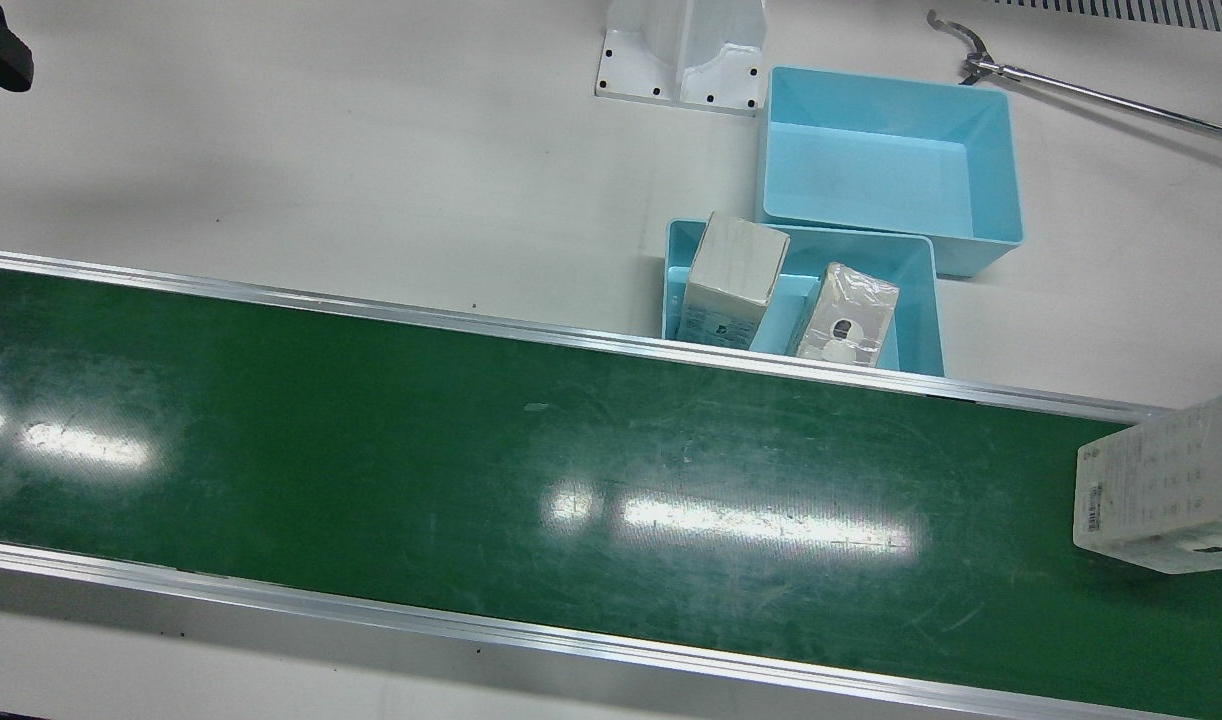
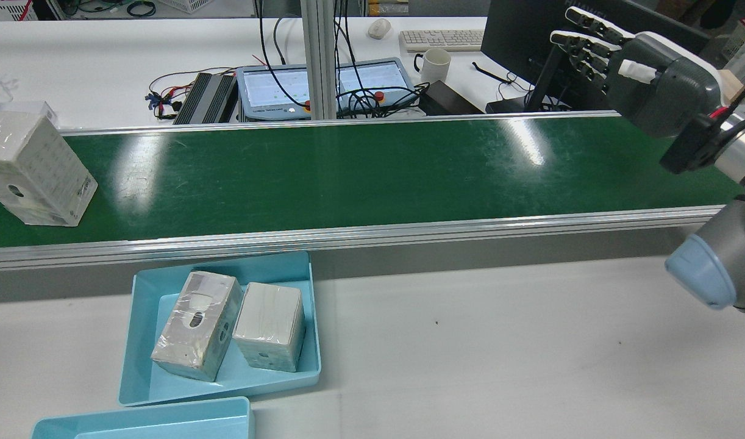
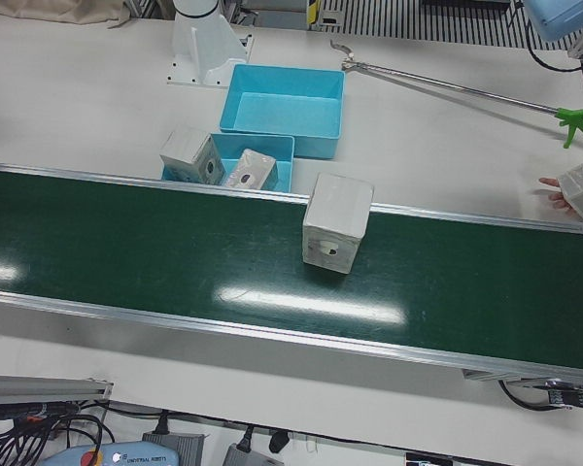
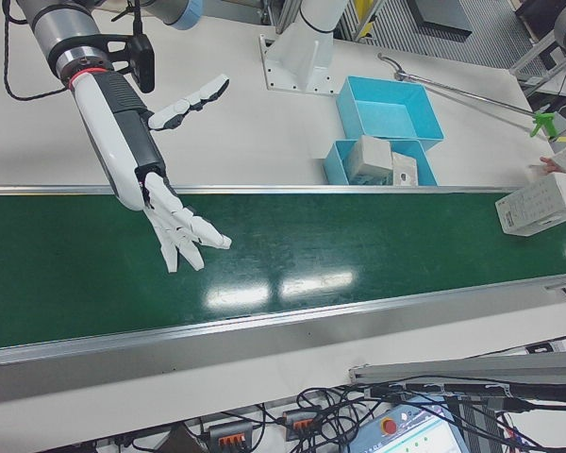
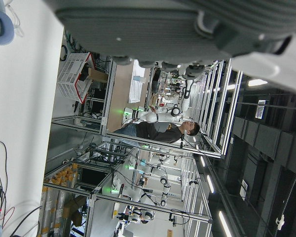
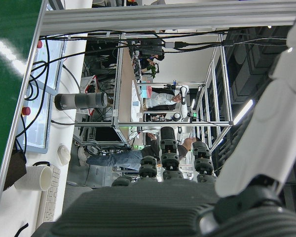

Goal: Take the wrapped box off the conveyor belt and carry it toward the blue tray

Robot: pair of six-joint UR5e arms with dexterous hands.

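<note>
One wrapped box [image 1: 1166, 484] at conveyor belt [image 1: 471, 450] end, cut off; right hand [image 4: 174, 222] above belt, fingers [image 4: 191, 233] spread, empty; left hand's grip impossible to judge.

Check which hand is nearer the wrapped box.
Left, probably. The right hand is open above the belt's opposite end from the wrapped box. The left hand shows only in its own camera, box unseen, but the left arm's joint sits at the box's end.
</note>
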